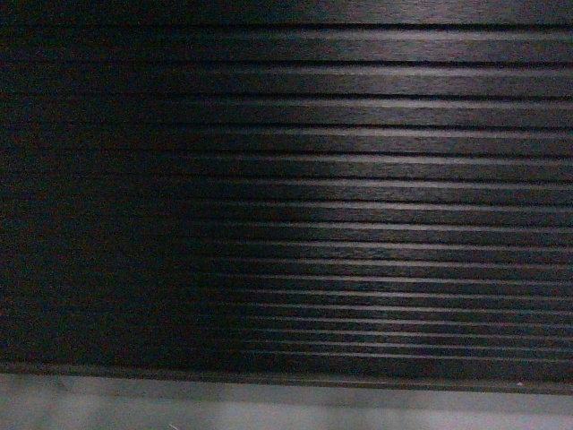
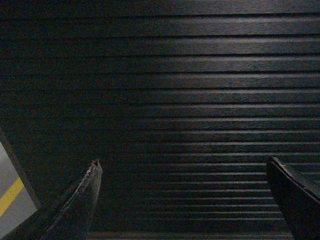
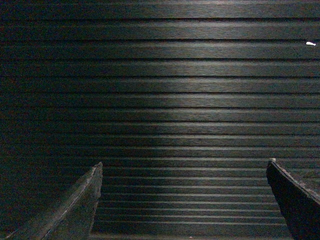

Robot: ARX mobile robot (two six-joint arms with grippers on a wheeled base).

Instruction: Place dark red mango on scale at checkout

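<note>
Fingers of the left gripper [image 2: 182, 200] and the right gripper [image 3: 182, 200] are spread wide and hold nothing, both facing the ribbed front panel of the checkout [image 1: 358, 179] close ahead. Neither the dark red mango nor the scale is in view. With the robot this near, reaching blind could knock an arm against the panel.

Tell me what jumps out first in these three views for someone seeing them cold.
The ribbed dark front panel of the checkout fills all three views, close up. In the head view a grey base strip runs along the bottom. Each wrist view shows open fingers with nothing between them: the left gripper, with a grey floor patch and yellow line at lower left, and the right gripper. No mango or scale is in sight.
</note>
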